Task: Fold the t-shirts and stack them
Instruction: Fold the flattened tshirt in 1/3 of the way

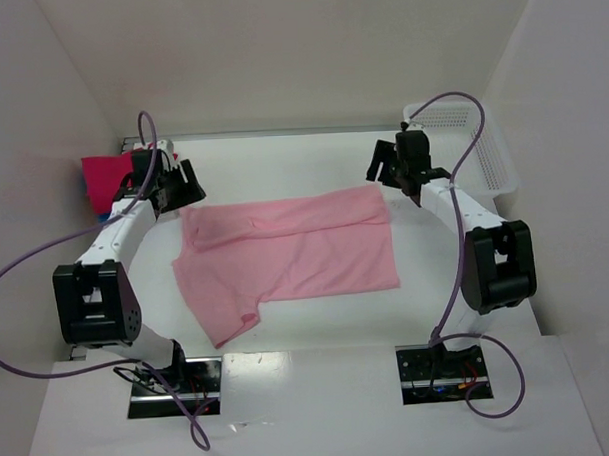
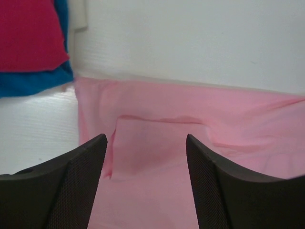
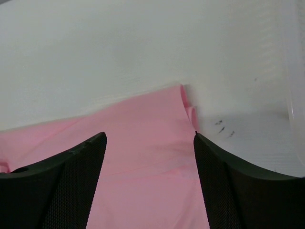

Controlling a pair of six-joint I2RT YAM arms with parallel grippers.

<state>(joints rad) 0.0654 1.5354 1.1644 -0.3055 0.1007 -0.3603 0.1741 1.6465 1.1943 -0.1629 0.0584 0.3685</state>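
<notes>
Fabric is lying mid-table in the top view: we are seeing the light pink t-shirt, its far edge folded over, with the left gripper and the right gripper at its far corners. Left wrist: our fingers are standing spread, released, over pink cloth; the magenta t-shirt is lying on the blue t-shirt beyond. Right wrist: our fingers are gaping, holding nothing, over the shirt's corner.

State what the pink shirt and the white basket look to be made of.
Pink t-shirt: soft, thin, matte cloth, probably a cotton knit; it lies limp, with creases and a folded-over edge. White basket: likely rigid plastic; its wall shows a regular mesh of holes and holds its shape.
</notes>
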